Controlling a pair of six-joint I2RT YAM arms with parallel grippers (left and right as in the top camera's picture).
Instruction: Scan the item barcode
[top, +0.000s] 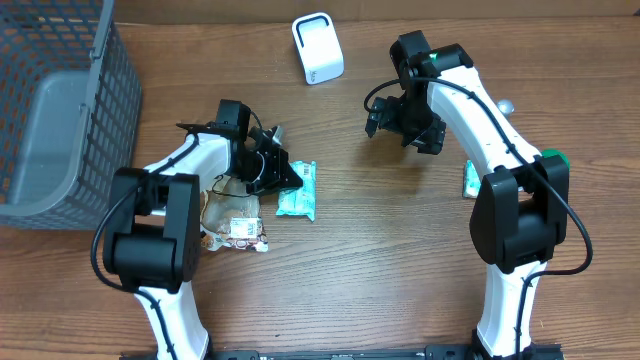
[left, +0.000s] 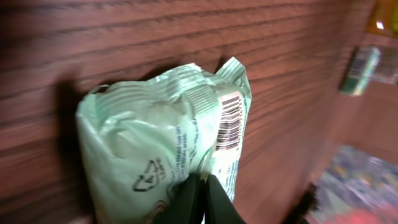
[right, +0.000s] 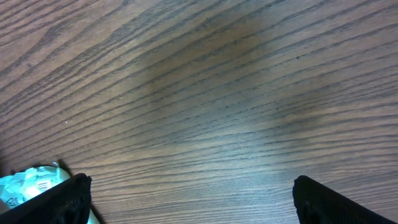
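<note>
Packet first: I see the green packet (top: 298, 190) lying on the desk (top: 380, 290), touching the left jaws at its left edge. From the left wrist, the dark fingertips (left: 186, 202) are pressed together on the near edge of the crumpled film, so I read those jaws as shut and only pressing against the packet. Its barcode (left: 229, 121) faces that camera, up and to the right of the fingertips, beside a recycling mark.

The right jaws hang wide apart over bare wood, well off to the right of the packet and holding nothing. In the right wrist view one finger (right: 62, 199) sits at each lower corner. A scrap of pale green wrapper shows beside the left one, and I cannot tell which item it belongs to.

The white scanner (top: 317, 47) stands near the far edge, well apart from the packet, with bare desk between them. A crumpled brownish wrapper (top: 235, 225) lies just left of the packet, partly under the left arm (top: 190, 160). A gray basket (top: 60, 110) fills the far left corner. A small green item (top: 467, 180) is half hidden behind the right arm (top: 480, 110).
</note>
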